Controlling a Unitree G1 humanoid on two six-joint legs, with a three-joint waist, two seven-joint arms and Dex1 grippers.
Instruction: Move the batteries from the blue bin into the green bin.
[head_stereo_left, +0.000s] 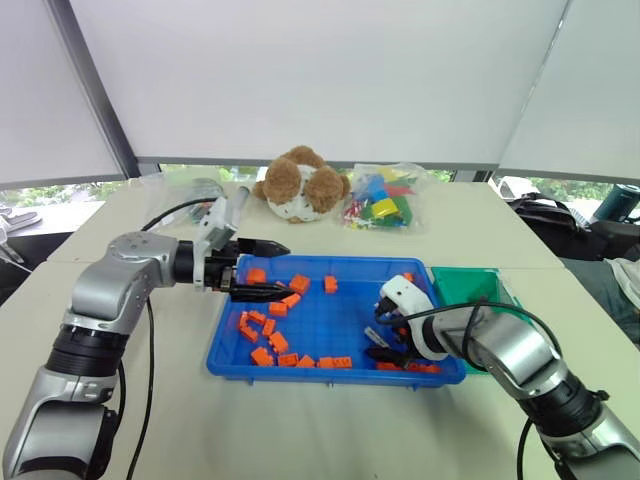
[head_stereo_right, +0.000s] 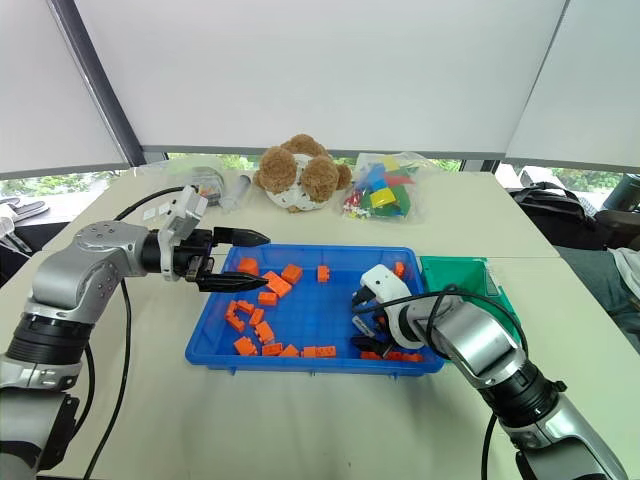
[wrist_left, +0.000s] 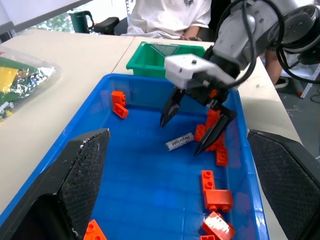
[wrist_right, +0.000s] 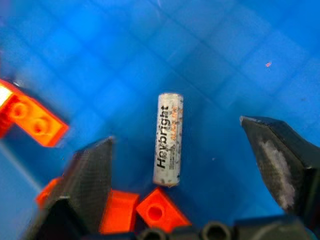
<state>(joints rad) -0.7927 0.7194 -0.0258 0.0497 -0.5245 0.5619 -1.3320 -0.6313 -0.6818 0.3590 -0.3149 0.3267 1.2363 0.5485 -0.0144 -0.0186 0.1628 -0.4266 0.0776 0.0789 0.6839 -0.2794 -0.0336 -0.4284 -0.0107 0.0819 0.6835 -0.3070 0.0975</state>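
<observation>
hovering point: right gripper (wrist_left: 195, 131) hangs low inside the wide, shallow bright blue plastic bin (head_stereo_left: 330, 372), at its end nearest the green bin, jaws spread with one black finger on each side of a battery and neither touching it.
battery: one small silver-grey metal cylinder (wrist_right: 168, 138) with black lettering lies flat on the blue bin's floor, between the right gripper's fingertips (wrist_left: 168, 114); it is ungrasped and apart from both.
bricks by the battery: small orange plastic toy bricks (wrist_right: 142, 212) lie just beside one end of the battery, and another orange brick (wrist_right: 34, 121) sits off to the side.
other bricks: more orange bricks (head_stereo_left: 268, 330) are scattered over the half of the blue bin on the robot's left and along its near wall.
green bin: small, deeper teal-green rectangular plastic bin (head_stereo_left: 468, 285) stands just beside the blue bin on the robot's right, seemingly touching it; its contents cannot be told.
left gripper: left gripper (head_stereo_left: 275, 270) is held above the blue bin's left end, pointing across it toward the right, jaws released and holding nothing.
table: pale table top (head_stereo_left: 180, 410) carries both bins.
far side: brown and white plush toy (head_stereo_left: 300, 184) and clear bag of coloured blocks (head_stereo_left: 384, 200) sit beyond the blue bin.
</observation>
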